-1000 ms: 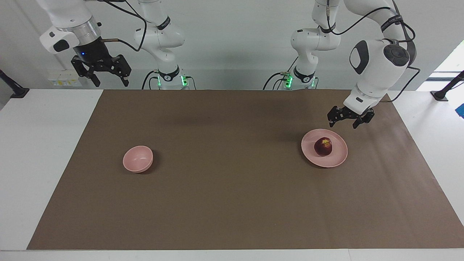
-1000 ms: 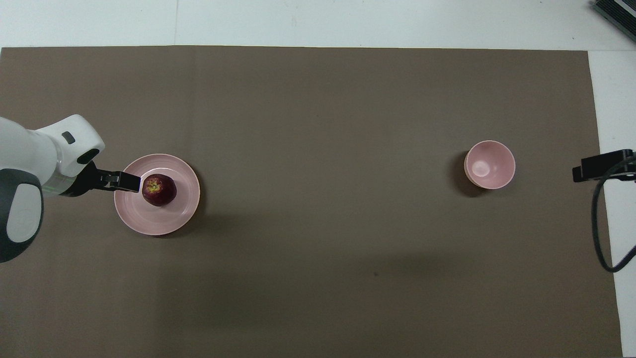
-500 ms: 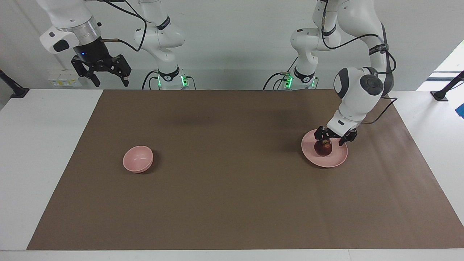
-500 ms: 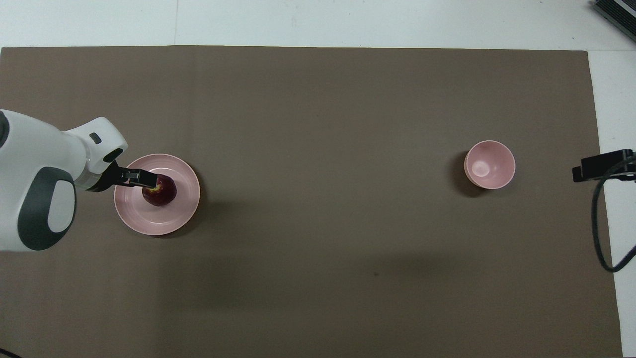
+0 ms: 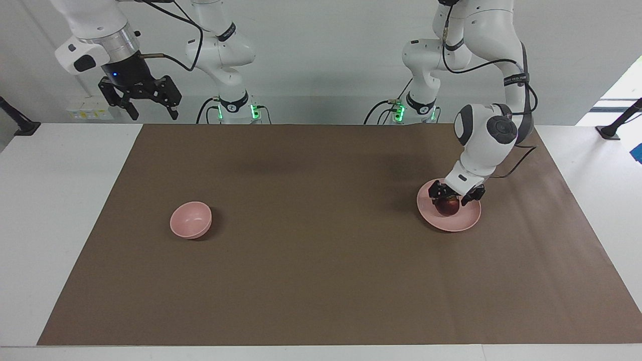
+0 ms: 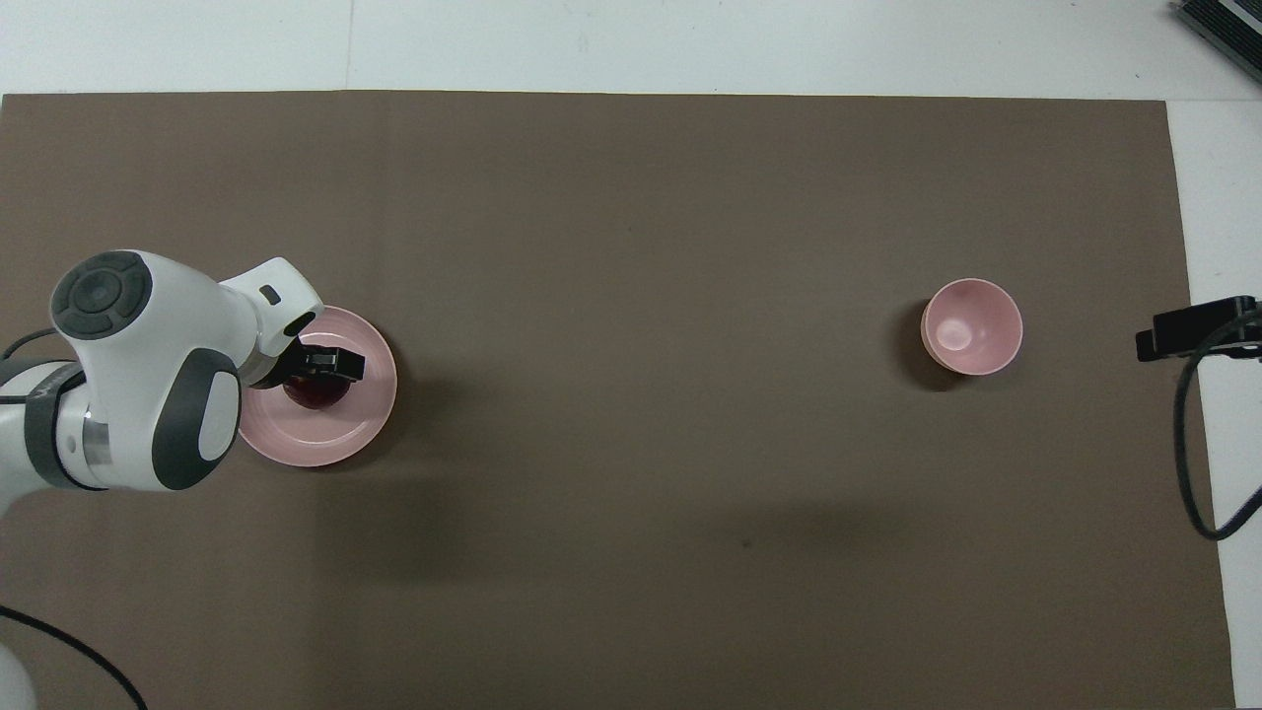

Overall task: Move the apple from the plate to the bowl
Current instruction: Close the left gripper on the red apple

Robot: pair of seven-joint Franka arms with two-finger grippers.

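A small dark red apple [image 5: 448, 206] [image 6: 314, 395] lies on the flat pale pink plate [image 5: 464, 224] [image 6: 335, 446] toward the left arm's end of the table. My left gripper [image 5: 450, 197] [image 6: 321, 376] is down at the apple, open, with one finger on each side of it. I cannot tell whether the fingers touch it. The gripper hides most of the apple in the overhead view. The deep pink bowl [image 5: 190, 219] [image 6: 971, 326] stands empty toward the right arm's end. My right gripper [image 5: 154, 115] [image 6: 1193, 331] waits open, high above the right arm's end of the table.
A brown mat [image 5: 321, 281] covers most of the white table [image 5: 60, 210]. A black cable [image 6: 1188, 463] loops down from the right arm over the mat's edge. A dark object [image 6: 1223, 25] sits at the table's corner.
The left arm has come down from above the plate's rim onto the apple, its open fingers now straddling it. The right arm has not moved.
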